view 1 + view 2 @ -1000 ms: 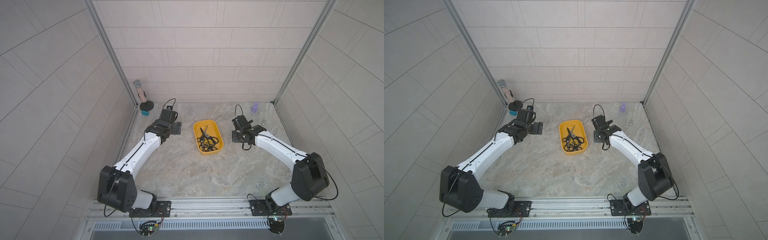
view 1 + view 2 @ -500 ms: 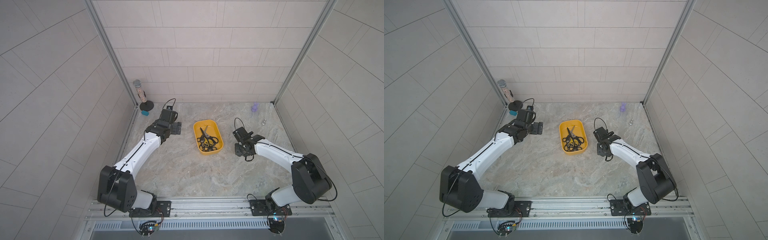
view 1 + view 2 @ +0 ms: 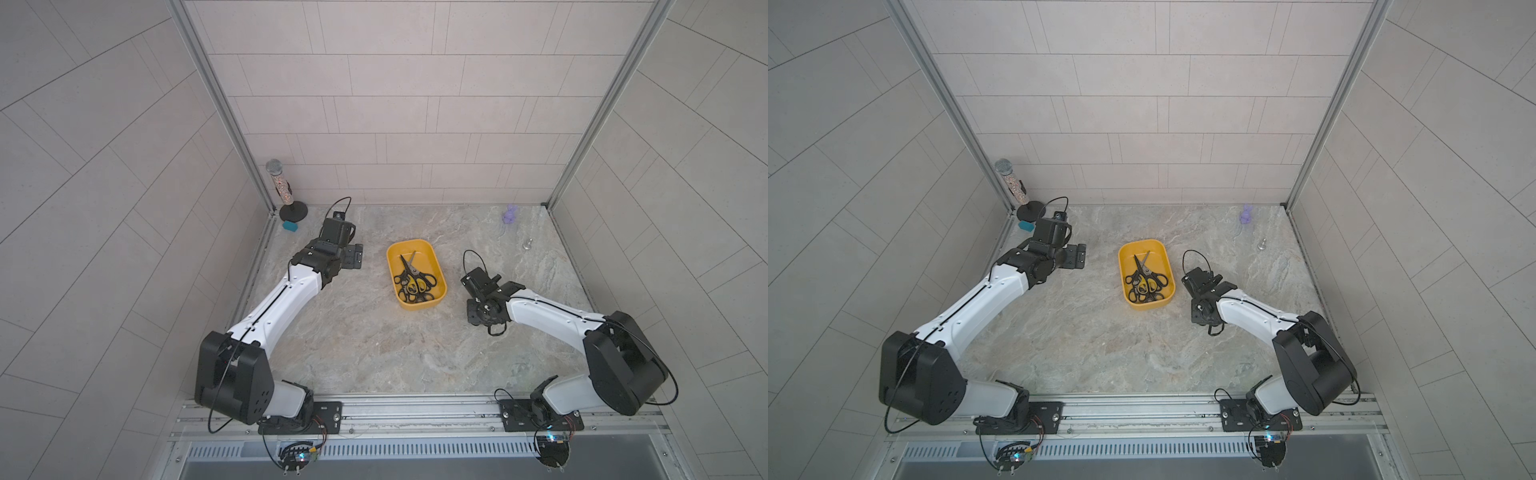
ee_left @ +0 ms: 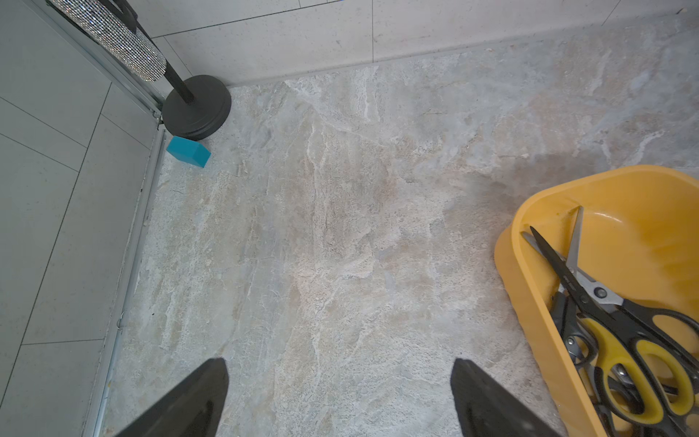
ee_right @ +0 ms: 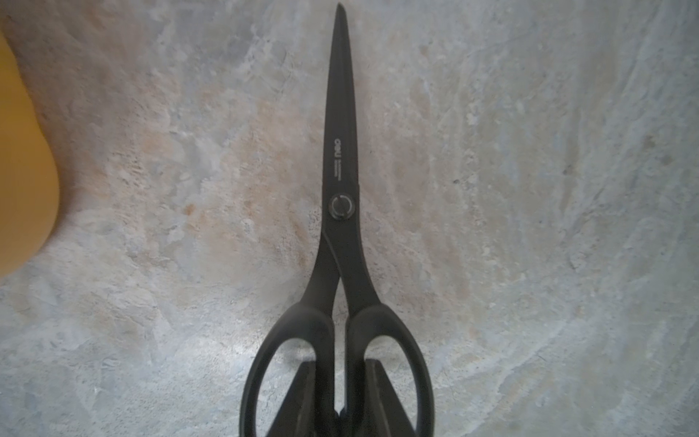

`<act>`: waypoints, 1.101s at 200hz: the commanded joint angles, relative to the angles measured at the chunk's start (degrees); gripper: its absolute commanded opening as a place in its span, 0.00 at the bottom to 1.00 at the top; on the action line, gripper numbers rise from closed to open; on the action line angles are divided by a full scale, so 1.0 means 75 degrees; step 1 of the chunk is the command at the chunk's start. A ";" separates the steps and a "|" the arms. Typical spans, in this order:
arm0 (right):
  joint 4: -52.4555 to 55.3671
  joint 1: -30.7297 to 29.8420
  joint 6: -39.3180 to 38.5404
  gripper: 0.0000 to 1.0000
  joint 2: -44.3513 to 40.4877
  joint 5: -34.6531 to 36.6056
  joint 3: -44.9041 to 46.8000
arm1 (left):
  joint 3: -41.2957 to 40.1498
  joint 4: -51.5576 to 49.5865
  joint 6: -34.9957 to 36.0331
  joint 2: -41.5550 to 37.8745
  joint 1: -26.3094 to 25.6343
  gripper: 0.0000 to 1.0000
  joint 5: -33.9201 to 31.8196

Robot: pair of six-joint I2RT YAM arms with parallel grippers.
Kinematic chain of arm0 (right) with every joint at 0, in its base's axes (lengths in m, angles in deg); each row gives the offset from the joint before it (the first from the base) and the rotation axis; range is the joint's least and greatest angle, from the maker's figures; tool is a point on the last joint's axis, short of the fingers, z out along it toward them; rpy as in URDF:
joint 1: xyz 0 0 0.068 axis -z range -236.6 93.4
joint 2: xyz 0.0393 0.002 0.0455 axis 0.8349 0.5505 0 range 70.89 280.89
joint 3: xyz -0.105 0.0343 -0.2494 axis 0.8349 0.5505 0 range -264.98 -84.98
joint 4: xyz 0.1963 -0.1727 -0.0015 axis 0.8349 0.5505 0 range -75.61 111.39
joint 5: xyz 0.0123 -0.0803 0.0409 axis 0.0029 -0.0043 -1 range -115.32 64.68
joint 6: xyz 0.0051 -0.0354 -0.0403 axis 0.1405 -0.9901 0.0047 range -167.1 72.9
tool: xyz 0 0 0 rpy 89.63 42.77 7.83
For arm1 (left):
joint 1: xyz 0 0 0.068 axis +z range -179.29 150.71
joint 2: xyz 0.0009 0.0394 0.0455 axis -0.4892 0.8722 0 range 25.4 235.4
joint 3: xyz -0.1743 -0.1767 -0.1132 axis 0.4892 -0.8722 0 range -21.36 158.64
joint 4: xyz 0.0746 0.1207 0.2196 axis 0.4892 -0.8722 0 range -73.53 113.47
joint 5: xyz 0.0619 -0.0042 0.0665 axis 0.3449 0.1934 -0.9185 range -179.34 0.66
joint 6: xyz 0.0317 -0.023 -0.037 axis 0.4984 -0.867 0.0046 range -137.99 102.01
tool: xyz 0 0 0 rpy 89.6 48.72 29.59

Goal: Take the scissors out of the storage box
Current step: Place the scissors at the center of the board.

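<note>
The yellow storage box [image 3: 432,254] [image 3: 1142,243] sits mid-table with several scissors [image 3: 415,277] [image 3: 1146,277] piled in it. In the left wrist view one pair in the box [image 4: 524,302] has yellow-and-black handles [image 4: 620,363]. My right gripper [image 5: 340,378] is shut on the handle bars of an all-black pair of scissors [image 5: 340,170], held low over the stone table just right of the box, whose edge [image 5: 22,151] shows. My left gripper [image 4: 340,378] [image 3: 351,262] hangs open and empty left of the box.
A glittery microphone on a round black stand [image 3: 286,195] and a small teal block [image 3: 289,225] occupy the back left corner. A purple figure [image 3: 510,214] and a small clear object [image 3: 528,245] lie at the back right. Tiled walls close three sides.
My right arm has moved toward the table's front and lower, carrying the black scissors beside the box. The left arm has stayed still.
</note>
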 commanded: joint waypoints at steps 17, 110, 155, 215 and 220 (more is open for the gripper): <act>-0.0233 -0.0174 0.0251 0.00 0.0203 0.0039 0.0149 | 0.0030 0.0023 -0.0070 0.0005 0.0037 1.00 0.0034; -0.0673 -0.0277 0.0371 0.00 0.0805 -0.0134 0.0397 | 0.0021 0.0012 -0.0032 -0.0005 0.0035 0.99 -0.0011; -0.0697 -0.0276 0.0348 0.14 0.0993 -0.0140 0.0303 | 0.0033 0.0005 0.0016 -0.0006 0.0029 1.00 -0.0045; -0.0493 -0.0275 0.0301 0.29 0.0680 0.0033 0.0262 | 0.0057 0.0007 0.0007 0.0006 0.0032 0.99 -0.0031; -0.0472 -0.0277 0.0301 0.30 0.0639 0.0050 0.0248 | 0.0060 -0.0001 0.0001 0.0006 0.0032 1.00 -0.0035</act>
